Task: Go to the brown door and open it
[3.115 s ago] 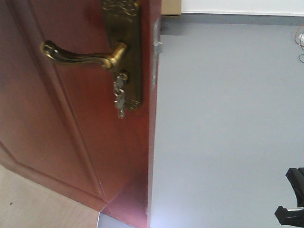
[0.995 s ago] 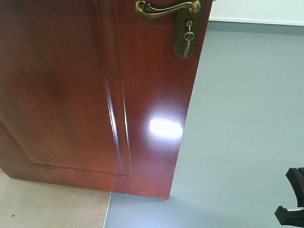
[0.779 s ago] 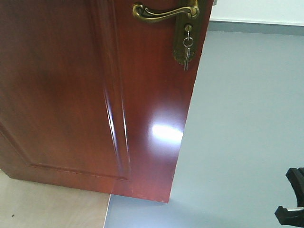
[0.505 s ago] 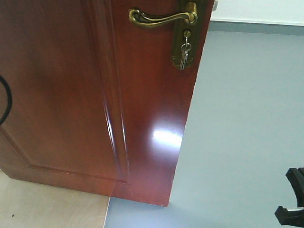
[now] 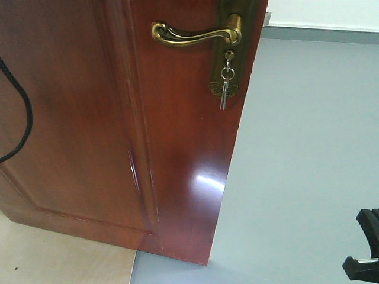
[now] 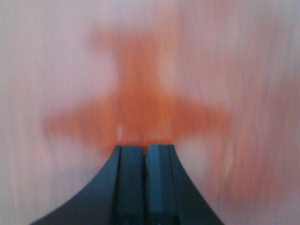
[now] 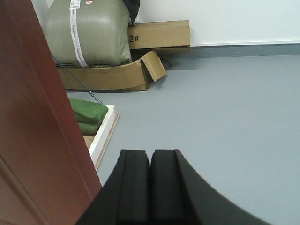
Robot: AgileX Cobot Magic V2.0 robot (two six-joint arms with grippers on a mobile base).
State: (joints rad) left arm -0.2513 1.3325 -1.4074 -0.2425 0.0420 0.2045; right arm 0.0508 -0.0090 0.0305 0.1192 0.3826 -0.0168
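The brown door (image 5: 106,130) fills the left of the front view, standing ajar with its free edge toward the grey floor. Its brass lever handle (image 5: 192,34) sits at the top, with keys (image 5: 224,89) hanging from the lock below. My left gripper (image 6: 144,149) is shut and empty, its tips right up against the door's blurred reddish surface (image 6: 225,70). My right gripper (image 7: 150,153) is shut and empty, just right of the door's edge (image 7: 42,122), over the floor.
Grey floor (image 5: 308,148) stretches right of the door. A black arm part (image 5: 364,251) shows at the lower right and a black cable (image 5: 18,112) at the left. Cardboard boxes (image 7: 117,75), a large green sack (image 7: 89,33) and green bags (image 7: 86,112) lie behind the door.
The door has swung further from me over three seconds. In the last second the handle and keys have slid down and left in view, and a black cable has come in at the left.
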